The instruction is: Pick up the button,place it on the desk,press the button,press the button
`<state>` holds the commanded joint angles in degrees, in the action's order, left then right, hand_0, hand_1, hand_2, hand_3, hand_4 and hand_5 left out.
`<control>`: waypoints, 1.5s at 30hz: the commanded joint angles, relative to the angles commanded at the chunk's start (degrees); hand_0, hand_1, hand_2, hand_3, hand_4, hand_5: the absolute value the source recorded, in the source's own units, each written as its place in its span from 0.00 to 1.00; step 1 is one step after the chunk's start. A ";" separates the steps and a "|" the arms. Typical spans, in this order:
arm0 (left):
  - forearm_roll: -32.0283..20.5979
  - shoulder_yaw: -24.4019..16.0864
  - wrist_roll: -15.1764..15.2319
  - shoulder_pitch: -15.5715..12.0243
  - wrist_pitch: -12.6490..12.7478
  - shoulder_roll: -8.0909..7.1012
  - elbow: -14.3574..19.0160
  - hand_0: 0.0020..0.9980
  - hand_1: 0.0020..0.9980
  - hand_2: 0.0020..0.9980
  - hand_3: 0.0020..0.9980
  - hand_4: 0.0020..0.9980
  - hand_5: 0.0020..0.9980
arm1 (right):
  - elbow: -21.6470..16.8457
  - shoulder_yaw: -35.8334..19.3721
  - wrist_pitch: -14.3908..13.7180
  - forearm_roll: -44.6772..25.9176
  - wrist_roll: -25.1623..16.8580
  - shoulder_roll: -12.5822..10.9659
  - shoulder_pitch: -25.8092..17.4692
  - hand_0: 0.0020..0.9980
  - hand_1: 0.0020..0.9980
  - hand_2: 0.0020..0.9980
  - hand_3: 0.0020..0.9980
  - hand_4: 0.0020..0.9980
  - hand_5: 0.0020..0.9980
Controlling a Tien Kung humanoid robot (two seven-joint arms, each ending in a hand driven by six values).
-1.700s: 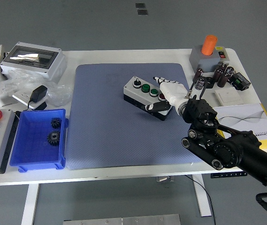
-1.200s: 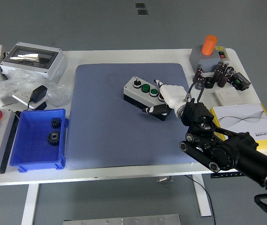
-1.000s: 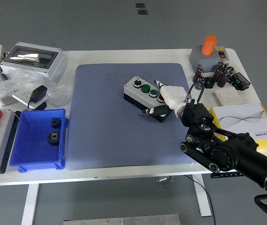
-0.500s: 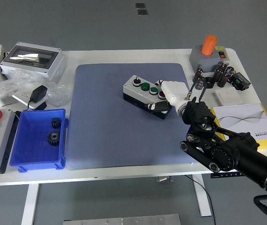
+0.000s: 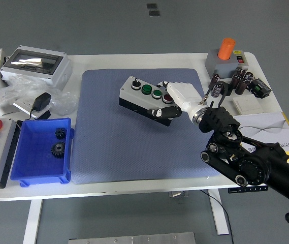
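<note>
Button box point(image 5: 143, 98) is held above the blue mat point(image 5: 108, 147) at mid-tabletop, long axis running from upper left to lower right. Right hand point(image 5: 172, 101) grips its right end, thumb on the near side; the box is lifted clear. Left hand is out of view.

Grey button box point(image 5: 143, 96) (green, red buttons) is held tilted above the mat.
</note>
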<state>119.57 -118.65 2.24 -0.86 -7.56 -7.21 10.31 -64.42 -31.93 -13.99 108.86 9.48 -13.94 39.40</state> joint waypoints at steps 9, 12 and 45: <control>0.15 -0.10 -0.02 -0.10 0.03 0.10 0.00 0.75 0.77 0.61 0.57 0.61 0.07 | -1.24 7.51 -4.87 4.36 -11.71 -2.88 -1.22 0.10 0.30 0.30 0.31 0.54 0.19; 0.28 -0.19 0.02 -0.09 0.02 0.12 0.00 0.75 0.77 0.61 0.57 0.61 0.07 | 0.03 7.85 -6.24 6.76 -13.57 -2.57 -1.59 0.10 0.30 0.30 0.31 0.54 0.19; 0.14 0.21 -0.19 -0.09 -0.22 0.09 0.00 0.75 0.77 0.61 0.57 0.62 0.10 | 2.04 6.25 -1.64 11.06 -11.45 -2.37 -2.20 0.77 0.79 0.82 0.83 0.86 0.38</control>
<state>119.71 -118.44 2.05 -0.95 -7.77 -7.11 10.31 -62.38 -25.67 -15.62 119.92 -1.97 -16.31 37.21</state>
